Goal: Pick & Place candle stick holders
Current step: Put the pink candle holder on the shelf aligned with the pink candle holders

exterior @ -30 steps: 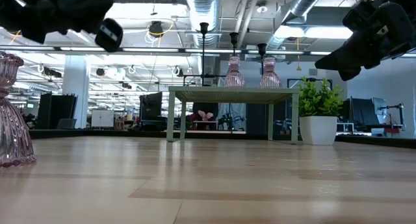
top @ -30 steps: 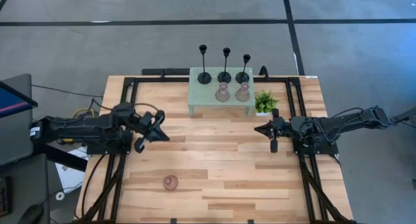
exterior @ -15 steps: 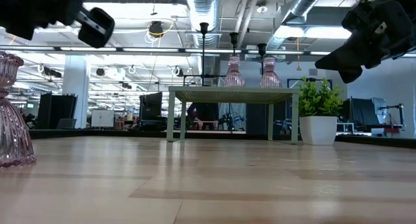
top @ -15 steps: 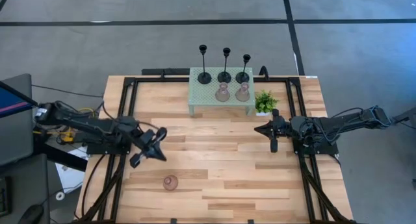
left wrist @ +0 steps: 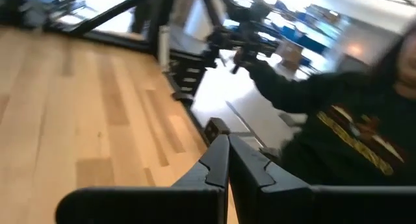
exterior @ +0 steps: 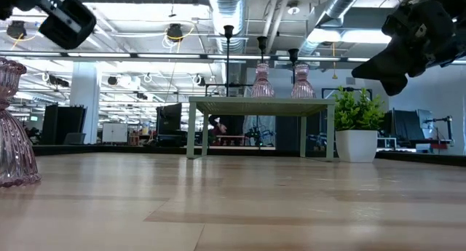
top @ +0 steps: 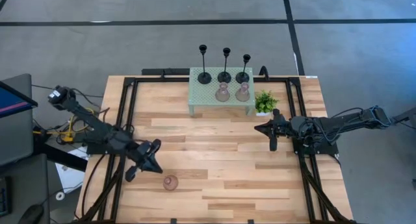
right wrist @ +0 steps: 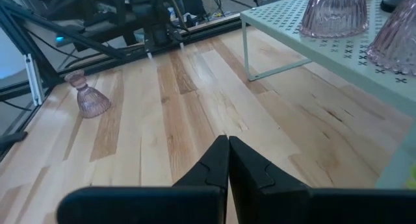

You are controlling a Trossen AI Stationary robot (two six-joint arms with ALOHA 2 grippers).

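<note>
**Candle stick holders: five on the stand, one loose on the desk, pick-up pending**

The candle stick holders are split across two places. On the mesh stand (top: 221, 94), at the far edge of the desk (top: 221, 178), stand three black holders (top: 225, 65) in a row along the stand's far side, with two pink holders (top: 233, 91) just in front of them. The sixth, a lone pink holder (top: 170, 182), stands upright on bare wood well apart from the stand, near the desk's front-left area. A potted plant (top: 264, 102) sits just beside the stand's right end.

The left gripper (top: 143, 167) hangs just beside the lone pink holder, on its left-rear side, not touching it; its fingers (left wrist: 224, 160) are pressed together and hold nothing. The right gripper (top: 270, 134) waits near the plant, in front of the stand's right end, fingers (right wrist: 224, 160) likewise together and empty.

Assessment: the step in hand appears to be the approach to the last loose holder. The next move calls for the left fingers to part, line up over the holder's narrow neck, descend and clamp there. The translucent bulb shape suggests a light, easily toppled piece, so a centred grip is advisable.
</note>
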